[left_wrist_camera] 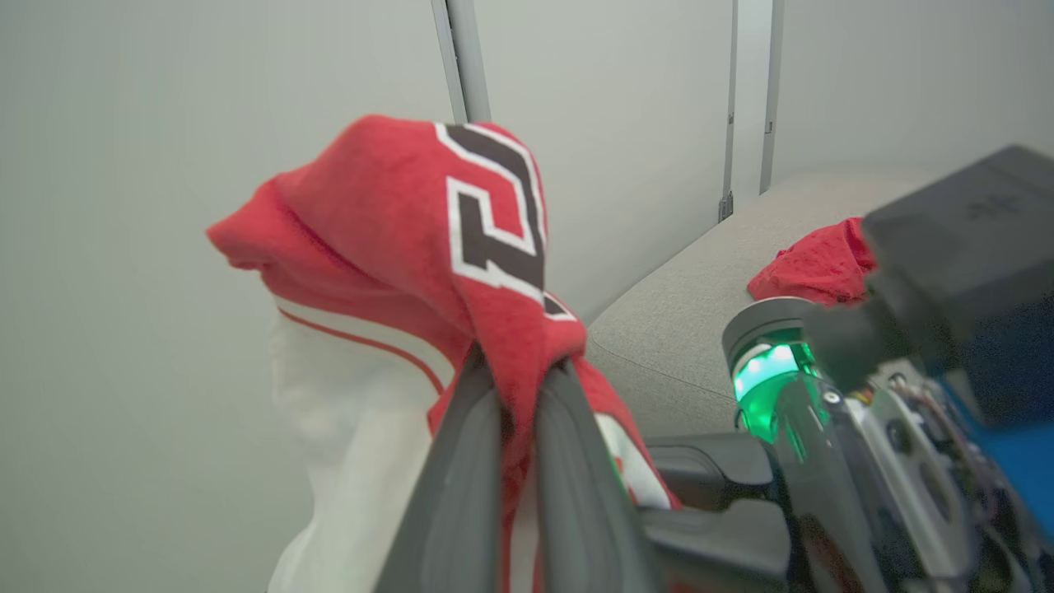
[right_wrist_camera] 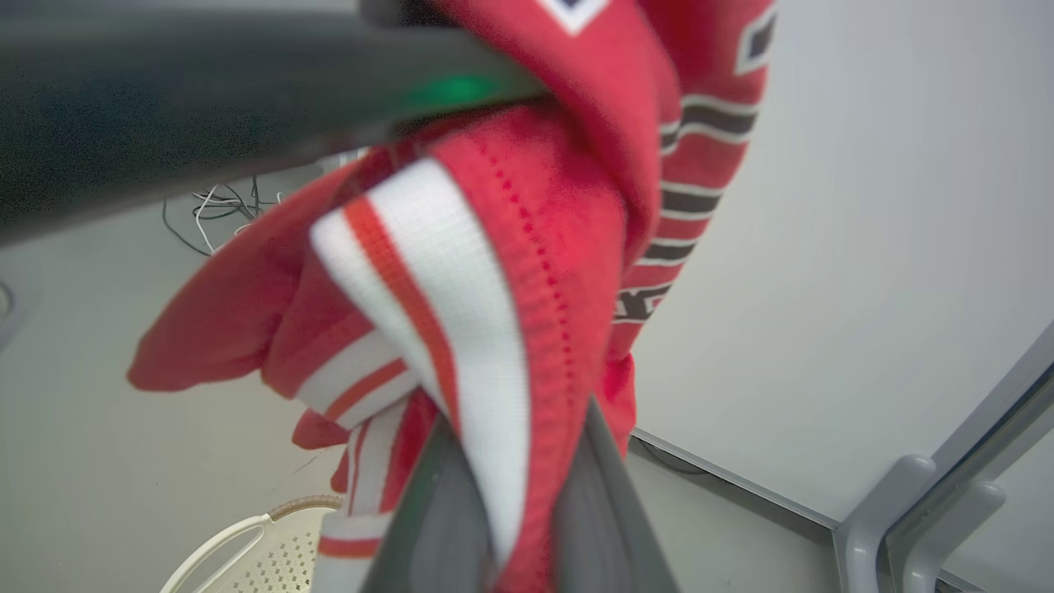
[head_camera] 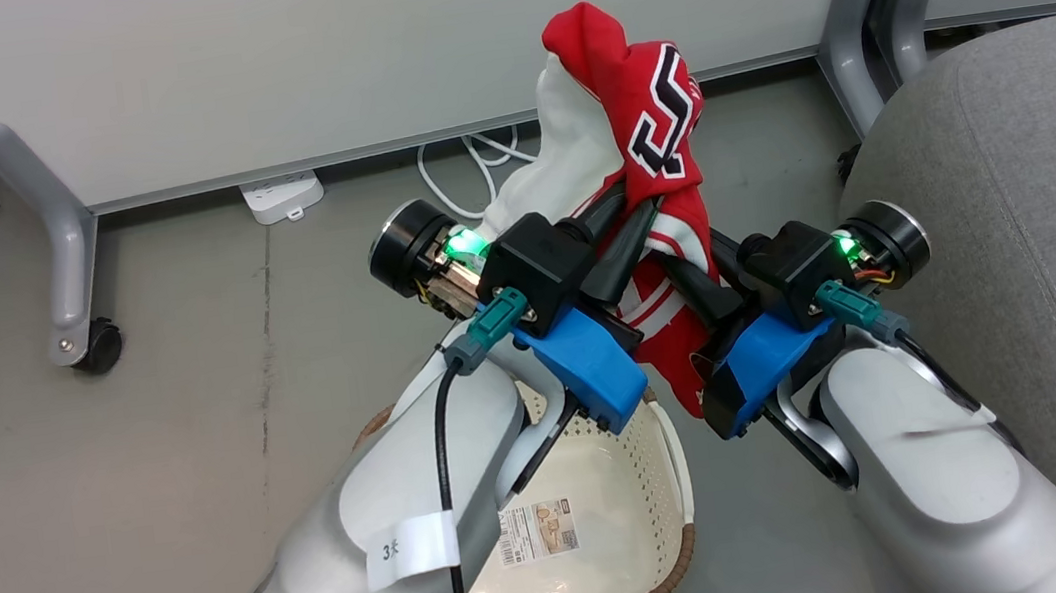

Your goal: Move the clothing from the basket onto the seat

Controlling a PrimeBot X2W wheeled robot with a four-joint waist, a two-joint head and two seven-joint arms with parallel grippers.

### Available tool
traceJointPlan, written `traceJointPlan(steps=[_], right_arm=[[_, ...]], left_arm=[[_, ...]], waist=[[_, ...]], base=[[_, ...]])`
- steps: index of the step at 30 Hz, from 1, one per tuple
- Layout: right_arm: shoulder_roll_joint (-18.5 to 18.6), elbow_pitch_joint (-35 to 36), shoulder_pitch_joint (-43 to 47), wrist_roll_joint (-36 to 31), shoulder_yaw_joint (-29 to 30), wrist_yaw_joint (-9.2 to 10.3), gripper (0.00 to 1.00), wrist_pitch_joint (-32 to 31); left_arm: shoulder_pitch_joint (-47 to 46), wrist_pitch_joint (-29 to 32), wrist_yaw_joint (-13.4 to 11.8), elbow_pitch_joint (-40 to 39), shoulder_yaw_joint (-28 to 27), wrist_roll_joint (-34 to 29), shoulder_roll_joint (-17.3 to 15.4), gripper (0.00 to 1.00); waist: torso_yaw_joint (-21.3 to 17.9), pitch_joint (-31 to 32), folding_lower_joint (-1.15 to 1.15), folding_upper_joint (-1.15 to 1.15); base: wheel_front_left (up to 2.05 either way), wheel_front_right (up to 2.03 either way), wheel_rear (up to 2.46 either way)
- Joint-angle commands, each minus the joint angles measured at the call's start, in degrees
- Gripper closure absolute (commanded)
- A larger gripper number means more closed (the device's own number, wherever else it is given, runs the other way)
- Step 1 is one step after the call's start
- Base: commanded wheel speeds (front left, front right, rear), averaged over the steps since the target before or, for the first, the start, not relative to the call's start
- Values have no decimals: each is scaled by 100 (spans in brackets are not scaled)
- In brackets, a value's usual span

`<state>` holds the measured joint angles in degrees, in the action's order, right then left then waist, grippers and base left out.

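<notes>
Both grippers are clenched on one red garment (head_camera: 635,102). The left gripper (left_wrist_camera: 515,379) pinches a fold below the black-and-white lettering, and the right gripper (right_wrist_camera: 519,449) bites the white-and-red striped trim. Their fingers cross under the bunched cloth, which hangs in the air above and just beyond the basket (head_camera: 682,550). The part of the basket that shows has no cloth in it.

I judge the lift out is done and working the garment between the two grippers is the step in hand. The next move calls for opening the left gripper to let go of its fold while the right keeps hold, still away from the grey seat (head_camera: 1027,175). A second red garment (left_wrist_camera: 815,263) already lies on that seat.

Underneath is a scuffed grey floor (head_camera: 198,397). At the far side stands a white partition (head_camera: 356,46) on castor legs, with a power strip (head_camera: 282,196) and a looped white cable (head_camera: 471,157) at its foot.
</notes>
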<state>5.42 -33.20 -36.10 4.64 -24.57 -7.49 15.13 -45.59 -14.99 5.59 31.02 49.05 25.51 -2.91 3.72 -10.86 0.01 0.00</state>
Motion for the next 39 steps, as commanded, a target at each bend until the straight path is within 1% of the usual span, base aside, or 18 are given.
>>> traceJointPlan(steps=[1, 21, 22, 24, 34, 39], right_arm=[[-29, -17, -79, 6, -12, -1, 100, 3], [49, -45, -42, 127, -22, -1, 100, 3], [53, -39, -46, 129, -20, -1, 100, 3], [63, -30, -51, 139, -13, -1, 100, 3], [78, -11, -20, 176, 81, -1, 100, 3], [72, 53, 5, 198, 283, -1, 100, 3]], left_arm=[[-85, -29, -20, -15, 7, 17, 3, 100], [-90, -29, -42, 75, 47, 30, 3, 100], [-98, -29, -49, 75, 45, 27, 3, 85], [-113, -29, -55, 94, 40, 18, 3, 0], [-150, -29, -99, 114, 9, -33, 2, 0], [-168, -28, -101, 157, -37, -103, 2, 0]], waist=[[2, -1, -1, 0], [-25, 9, -1, 0], [-26, 2, -1, 0], [-27, -9, -1, 0], [-45, -78, -1, 0], [-111, -150, -1, 0]], base=[[0, 0, 0], [0, 0, 0], [0, 0, 0], [0, 0, 0], [0, 0, 0], [0, 0, 0]])
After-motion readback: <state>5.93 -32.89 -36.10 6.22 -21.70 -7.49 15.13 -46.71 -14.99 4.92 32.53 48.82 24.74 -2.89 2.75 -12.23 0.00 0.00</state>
